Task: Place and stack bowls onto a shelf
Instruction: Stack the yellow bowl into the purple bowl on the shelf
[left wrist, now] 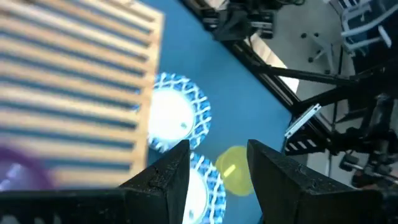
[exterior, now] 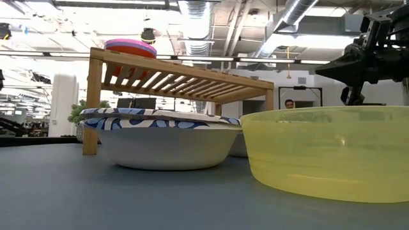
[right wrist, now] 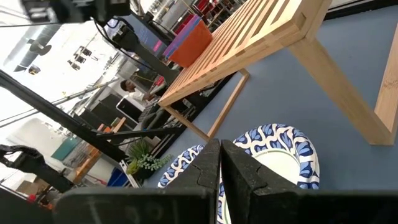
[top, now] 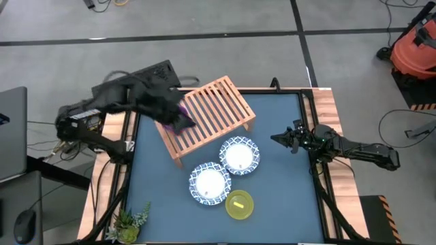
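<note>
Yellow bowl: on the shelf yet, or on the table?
On the table. The yellow bowl stands upright on the blue tabletop, in front of the two white bowls, apart from the shelf. Neither pincer touches it.

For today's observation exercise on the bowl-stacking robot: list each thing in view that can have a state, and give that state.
Shelf: upright on the table, slats on top.
Stacked bowls: on the shelf, purple over red.
Two white bowls: upright on the table, side by side.
Yellow bowl: upright on the table, unstacked.
Left claw: open, empty, above the shelf.
Right claw: shut, empty, waiting at the table's right.
</note>
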### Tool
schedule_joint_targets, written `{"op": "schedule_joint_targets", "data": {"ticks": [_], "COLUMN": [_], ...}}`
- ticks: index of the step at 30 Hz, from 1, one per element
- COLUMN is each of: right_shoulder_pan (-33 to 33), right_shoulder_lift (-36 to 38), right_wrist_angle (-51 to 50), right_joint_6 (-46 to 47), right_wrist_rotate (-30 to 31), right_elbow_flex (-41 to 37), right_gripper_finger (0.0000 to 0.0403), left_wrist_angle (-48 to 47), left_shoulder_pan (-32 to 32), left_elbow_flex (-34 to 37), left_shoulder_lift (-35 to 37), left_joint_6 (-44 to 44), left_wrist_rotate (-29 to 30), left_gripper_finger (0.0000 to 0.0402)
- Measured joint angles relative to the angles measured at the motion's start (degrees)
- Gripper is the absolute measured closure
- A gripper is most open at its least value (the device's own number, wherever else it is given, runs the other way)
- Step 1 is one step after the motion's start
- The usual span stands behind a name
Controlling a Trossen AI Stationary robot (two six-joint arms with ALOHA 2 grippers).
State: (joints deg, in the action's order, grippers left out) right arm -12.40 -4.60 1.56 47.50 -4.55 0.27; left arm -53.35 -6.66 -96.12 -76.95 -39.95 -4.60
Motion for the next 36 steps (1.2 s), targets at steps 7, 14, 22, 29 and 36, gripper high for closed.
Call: {"op": "schedule_joint_targets", "data": {"ticks": [7,14,22,29,36], "right_shoulder_pan": [0.02,0.04,0.04,0.04,0.53], "right_shoulder_lift": [0.0,0.0,0.0,0.0,-0.26], "right_wrist_angle": [0.0,0.0,0.04,0.16,0.2], "right_joint_6": [-0.04,-1.5,-1.65,-2.51,-2.53], "right_wrist_rotate": [-0.07,-0.9,-1.38,-1.49,-1.62], "right_elbow_flex": [0.0,0.0,0.0,0.0,0.0], "right_gripper_finger": [0.0361,0.0361,0.0361,0.0361,0.0361], "left_wrist_angle": [10.79,22.56,24.24,24.59,27.28], "left_shoulder_pan": [9.89,13.73,17.45,20.2,21.6], "left_elbow_flex": [0.0,0.0,0.02,0.02,0.0], "left_shoulder_lift": [-11.98,-24.02,-31.13,-34.51,-36.31], "left_joint_6": [5.53,7.3,6.09,4.59,10.84], "left_wrist_rotate": [8.99,8.91,8.97,15.07,15.14], "left_gripper_finger": [0.0258,0.0258,0.0258,0.0258,0.0258]}}
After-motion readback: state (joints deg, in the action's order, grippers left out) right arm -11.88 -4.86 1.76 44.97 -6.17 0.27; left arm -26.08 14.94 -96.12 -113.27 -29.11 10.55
